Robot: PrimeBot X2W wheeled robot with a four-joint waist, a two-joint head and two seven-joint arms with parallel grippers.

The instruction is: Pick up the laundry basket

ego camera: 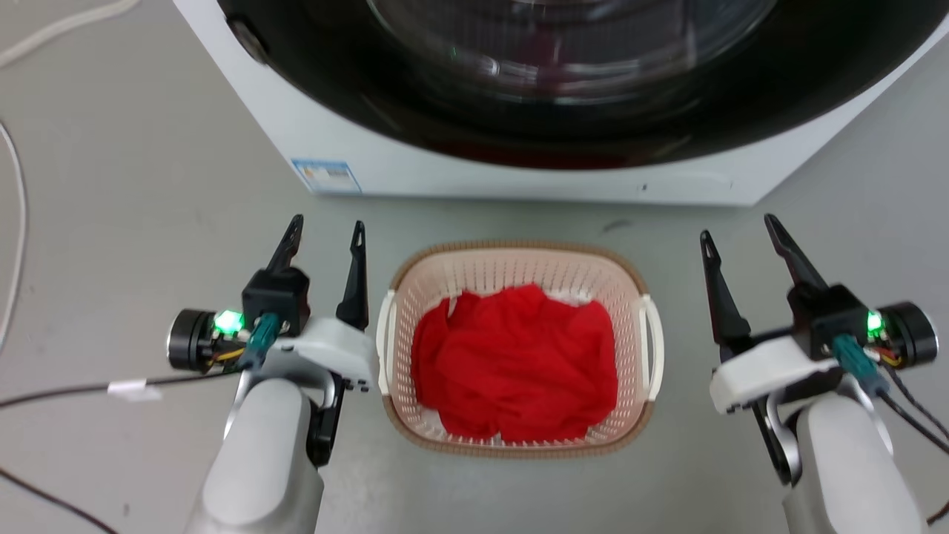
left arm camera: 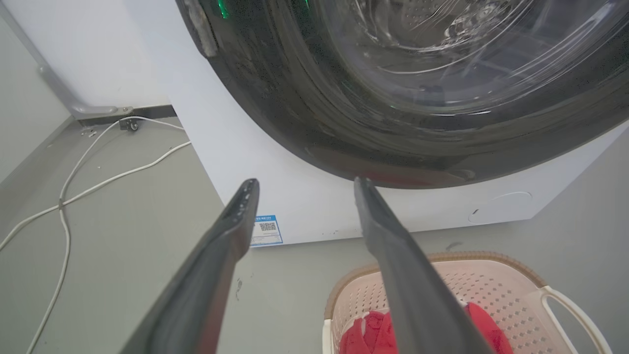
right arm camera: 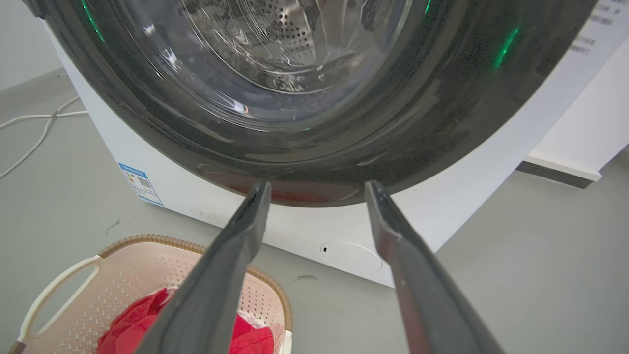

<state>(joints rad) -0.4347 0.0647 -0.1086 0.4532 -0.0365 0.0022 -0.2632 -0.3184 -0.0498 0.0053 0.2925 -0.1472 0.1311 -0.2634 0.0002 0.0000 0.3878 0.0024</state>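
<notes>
Laundry basket (ego camera: 511, 246) on the floor (ego camera: 148, 245), centre of the head view. Cloth (ego camera: 515, 363) heaped inside it. Washing machine (ego camera: 519, 182) at 12 o'clock from the basket, near but apart. Left pincer (ego camera: 328, 222) at 9 o'clock, just beside the basket's side. Right pincer (ego camera: 739, 228) at 3 o'clock, a little further off. Label (ego camera: 326, 176) on the machine front, 11 o'clock. Cable (ego camera: 21, 200) on the floor, well out toward 9–10 o'clock, beyond the left pincer.
</notes>
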